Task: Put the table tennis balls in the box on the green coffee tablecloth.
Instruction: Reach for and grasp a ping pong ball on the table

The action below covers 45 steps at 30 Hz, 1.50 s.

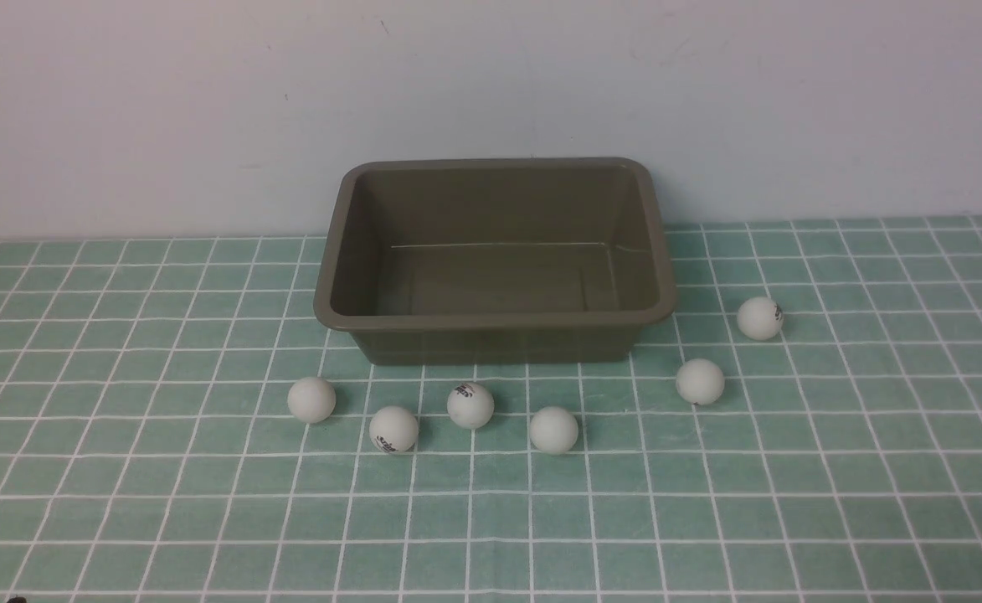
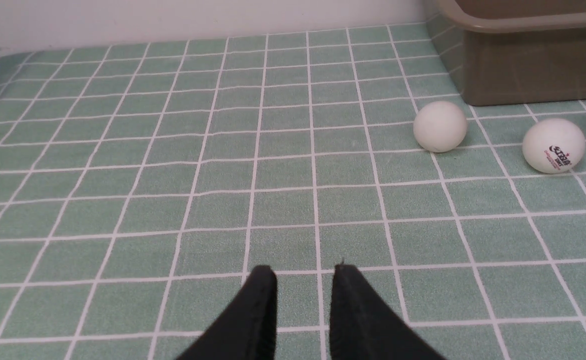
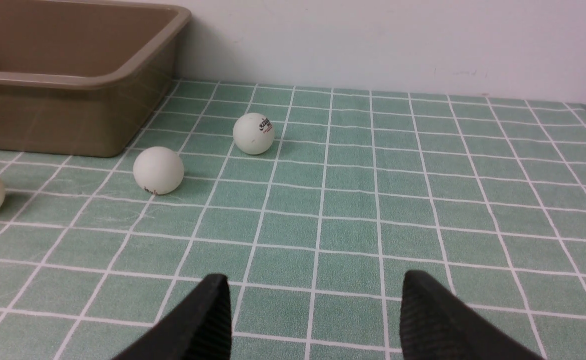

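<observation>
Our left gripper (image 2: 302, 270) has jaws drawn together; our right gripper (image 3: 316, 277) has them spread, empty; table tennis balls (image 3: 158, 170) lie ahead.

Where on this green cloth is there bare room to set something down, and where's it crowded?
Free: the cloth left of the box up to the wall, and the near strip in front of the balls. Crowded: four balls along the box's front, two more off its right side.

Front overview, wrists low, sharing box (image 1: 499, 343)
</observation>
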Motion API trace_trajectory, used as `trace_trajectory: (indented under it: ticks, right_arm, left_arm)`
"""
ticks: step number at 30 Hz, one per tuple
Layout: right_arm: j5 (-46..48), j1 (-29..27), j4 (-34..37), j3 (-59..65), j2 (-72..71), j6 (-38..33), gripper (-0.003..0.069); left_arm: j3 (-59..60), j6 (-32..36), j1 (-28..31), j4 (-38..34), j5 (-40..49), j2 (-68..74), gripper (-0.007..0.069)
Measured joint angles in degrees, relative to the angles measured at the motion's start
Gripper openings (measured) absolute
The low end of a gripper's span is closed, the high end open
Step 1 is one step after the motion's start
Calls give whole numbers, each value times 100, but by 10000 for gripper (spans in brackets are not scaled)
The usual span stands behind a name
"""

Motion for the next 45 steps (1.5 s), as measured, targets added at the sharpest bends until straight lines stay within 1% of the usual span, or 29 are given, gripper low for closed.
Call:
trace_trajectory:
  ticks: [7, 11, 15, 20, 22, 25, 26, 30, 32, 37, 45]
  right_arm:
    - [-10, 0, 25, 0, 0, 16, 420]
    - [-72, 0, 188, 6, 0, 100, 420]
    - [-21, 0, 497, -82, 0, 164, 420]
    - [142, 0, 707, -753, 0, 164, 420]
    - [315, 0, 749, -1207, 0, 164, 420]
    - [716, 0, 755, -1907, 0, 164, 420]
    - [752, 0, 755, -1963, 0, 164, 420]
    - [1405, 0, 755, -2992, -6, 164, 420]
    - [1535, 0, 781, -3247, -6, 164, 420]
    - [1550, 0, 957, -3461, -6, 164, 420]
    - [1559, 0, 976, -3461, -6, 164, 420]
  left_arm:
    - [0, 0, 0, 0, 0, 0, 143]
    - [0, 0, 0, 0, 0, 0, 143]
    - [0, 0, 0, 0, 0, 0, 143]
    - [0, 0, 0, 0, 0, 0, 143]
    - [0, 0, 0, 0, 0, 0, 143]
    - [0, 0, 0, 0, 0, 0, 143]
    - [0, 0, 0, 0, 0, 0, 143]
    - [0, 0, 0, 0, 0, 0, 143]
    - [0, 0, 0, 0, 0, 0, 143]
    - [0, 0, 0, 0, 0, 0, 143]
    - [0, 0, 0, 0, 0, 0, 143]
